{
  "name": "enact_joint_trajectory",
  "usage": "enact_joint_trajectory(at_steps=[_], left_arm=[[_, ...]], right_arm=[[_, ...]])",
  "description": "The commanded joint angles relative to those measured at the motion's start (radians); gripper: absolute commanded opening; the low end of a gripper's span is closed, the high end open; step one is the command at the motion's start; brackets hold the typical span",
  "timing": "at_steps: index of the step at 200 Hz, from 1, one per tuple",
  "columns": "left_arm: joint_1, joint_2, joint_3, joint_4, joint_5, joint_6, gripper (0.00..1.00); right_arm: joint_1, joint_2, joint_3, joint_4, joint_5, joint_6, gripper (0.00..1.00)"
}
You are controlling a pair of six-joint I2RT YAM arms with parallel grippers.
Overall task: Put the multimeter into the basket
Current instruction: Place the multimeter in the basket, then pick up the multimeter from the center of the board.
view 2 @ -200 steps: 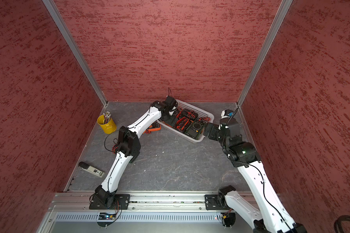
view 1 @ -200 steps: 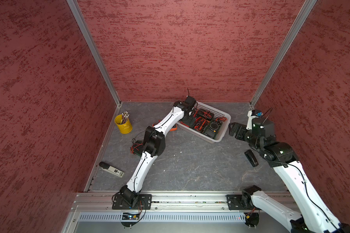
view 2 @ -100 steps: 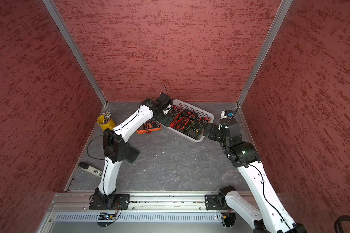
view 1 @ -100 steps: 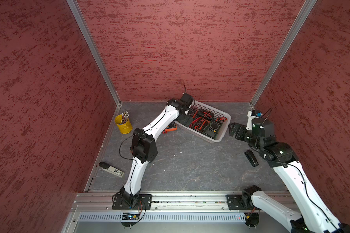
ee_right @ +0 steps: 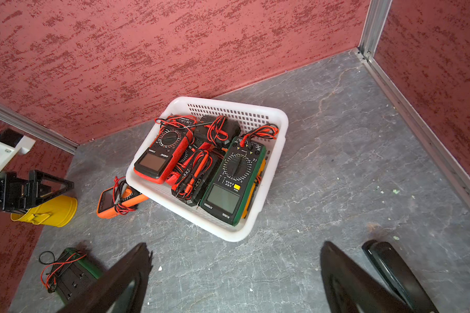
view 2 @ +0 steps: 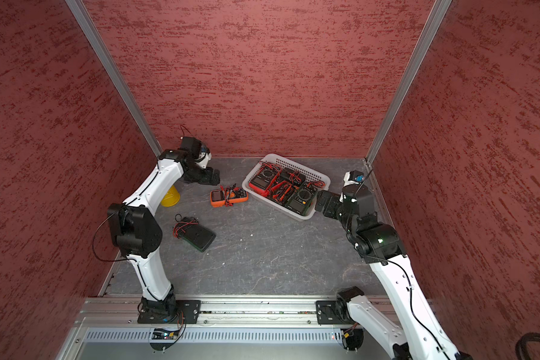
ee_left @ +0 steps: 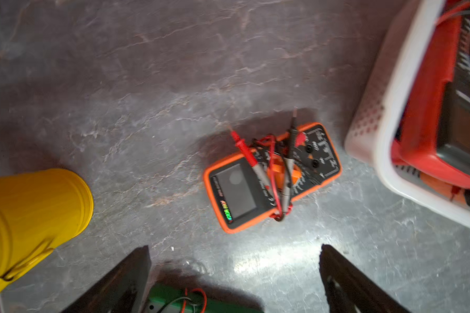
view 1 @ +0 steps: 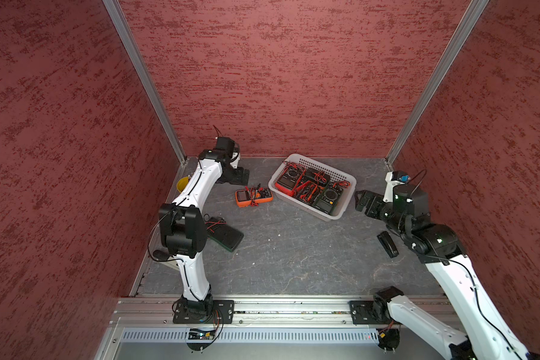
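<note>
**Status.** The basket stands on the tabletop near the back wall. It holds several meters with bundled leads, among them a red multimeter and a green multimeter. Two units lie outside it. The orange multimeter is face up just beside the basket's left end. The dark multimeter lies nearer the left arm's elbow, well apart from the basket. By this count the task is partly complete, with two transfers left to do.

**Jaws.** The left gripper hangs above the tabletop between the yellow cup and the orange multimeter. Its jaws are spread wide and hold nothing. The right gripper faces the basket's right end, with its jaws likewise released and empty.

**View differences.**
- The left wrist view centres the orange multimeter ahead of the open jaws. This suggests it is the next unit to pick.
- The right wrist view shows the basket contents in detail.
- A black bar beside the right arm shows in a top view and in the right wrist view.
- The dark multimeter is partly hidden by the left arm in a top view but shows whole in another.
</note>
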Motion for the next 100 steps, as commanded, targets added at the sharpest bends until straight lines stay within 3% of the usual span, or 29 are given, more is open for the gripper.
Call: enact_joint_trajectory(at_steps=[1,52,100], left_arm=[[0.035,0.026,-0.029,0.091,0.118,-0.032,1.0],[0.054,0.067,-0.073,0.197,0.15,-0.035,1.0],[0.048,0.138,0.014,0.199,0.179,-0.033,1.0]], right_arm=[[0.0,-0.008,-0.008,-0.019,0.008,0.01,0.99],[0.0,-0.006,-0.041,0.008,0.016,0.036,0.99],[0.0,0.019,-0.046,0.03,0.002,0.04,0.99]])
